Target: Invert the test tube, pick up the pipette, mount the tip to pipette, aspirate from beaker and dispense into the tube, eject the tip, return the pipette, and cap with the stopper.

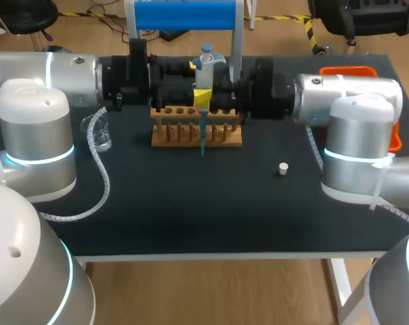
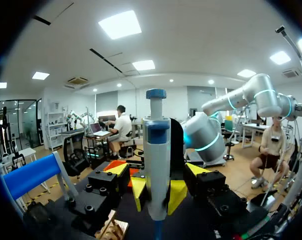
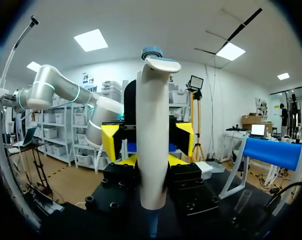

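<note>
— At the middle of the table, what do you have?
— I have the pipette (image 1: 206, 68) upright above the wooden rack (image 1: 196, 134), plunger on top. Its blue tip (image 1: 203, 141) points straight down across the rack's front. Whether the tip's end is inside a tube, I cannot tell.
— Who is holding it?
— My right gripper. On the left wrist camera my left gripper's yellow fingertips (image 2: 139, 192) flank the pipette's pale body on both sides, without pinching it. My right gripper (image 3: 152, 170) comes in level from the opposite side and meets the left one at the pipette. That gripper is clamped on it.
— And the other things?
— The glass beaker (image 1: 99, 132) stands on the dark tabletop (image 1: 191, 217) left of the rack, near my left arm (image 1: 42, 71) and apart from the pipette. The small white stopper (image 1: 283, 168) sits alone to the right of the rack, nearer the front edge, beside my right arm (image 1: 347, 95). Behind the rack stands a frame with a blue bar (image 1: 184, 15). An orange bin (image 1: 357, 70) shows at the far right corner, partly hidden by the right arm.
</note>
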`<control>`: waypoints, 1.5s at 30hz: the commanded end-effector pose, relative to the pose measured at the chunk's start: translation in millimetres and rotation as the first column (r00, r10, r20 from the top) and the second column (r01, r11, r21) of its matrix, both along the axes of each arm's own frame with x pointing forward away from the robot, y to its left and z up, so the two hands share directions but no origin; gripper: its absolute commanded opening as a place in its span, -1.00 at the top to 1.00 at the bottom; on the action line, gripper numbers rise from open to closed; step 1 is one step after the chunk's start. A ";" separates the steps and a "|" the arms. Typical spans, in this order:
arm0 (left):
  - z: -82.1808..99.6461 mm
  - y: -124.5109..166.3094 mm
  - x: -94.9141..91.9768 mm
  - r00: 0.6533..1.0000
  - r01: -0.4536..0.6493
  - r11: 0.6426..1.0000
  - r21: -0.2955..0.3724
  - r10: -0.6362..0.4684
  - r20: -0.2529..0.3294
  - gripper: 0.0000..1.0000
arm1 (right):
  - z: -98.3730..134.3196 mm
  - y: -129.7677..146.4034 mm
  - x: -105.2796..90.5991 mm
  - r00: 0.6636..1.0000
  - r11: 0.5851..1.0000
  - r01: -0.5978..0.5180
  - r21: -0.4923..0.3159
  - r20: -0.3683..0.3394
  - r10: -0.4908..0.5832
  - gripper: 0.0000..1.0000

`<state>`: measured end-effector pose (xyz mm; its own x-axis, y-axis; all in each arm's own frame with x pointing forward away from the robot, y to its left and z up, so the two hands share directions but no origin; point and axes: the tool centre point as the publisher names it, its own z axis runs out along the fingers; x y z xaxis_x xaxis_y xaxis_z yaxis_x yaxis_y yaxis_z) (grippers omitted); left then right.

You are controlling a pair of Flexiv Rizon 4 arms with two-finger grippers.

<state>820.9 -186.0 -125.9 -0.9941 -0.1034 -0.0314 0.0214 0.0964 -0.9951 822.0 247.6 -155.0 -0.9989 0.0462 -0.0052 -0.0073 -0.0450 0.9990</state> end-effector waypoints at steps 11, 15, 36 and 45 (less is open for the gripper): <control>-0.1 -0.5 -0.2 1.000 -0.002 1.000 0.000 0.002 0.001 -1.00 | 14.0 -115.7 10.2 0.991 0.990 -0.134 -0.044 0.023 0.135 1.00; -0.1 -0.5 -0.2 1.000 -0.002 1.000 0.000 0.002 0.001 -1.00 | 20.4 -156.9 15.6 0.989 0.989 -0.148 -0.019 0.007 0.148 1.00; -0.1 -0.5 -0.2 1.000 -0.002 1.000 0.000 0.002 0.001 -1.00 | 40.6 -340.5 52.4 0.988 0.988 -0.152 -0.020 0.037 0.153 1.00; -0.1 -0.5 -0.2 1.000 -0.002 1.000 0.000 0.002 0.001 -1.00 | 28.2 -390.8 65.5 0.993 0.993 -0.116 -0.011 0.033 0.117 1.00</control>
<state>820.8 -186.0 -125.8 -0.9941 -0.1034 -0.0312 0.0212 0.0965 -0.9951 882.9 -107.4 -120.3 -0.9977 -0.0562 -0.0378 -0.0362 -0.0279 0.9990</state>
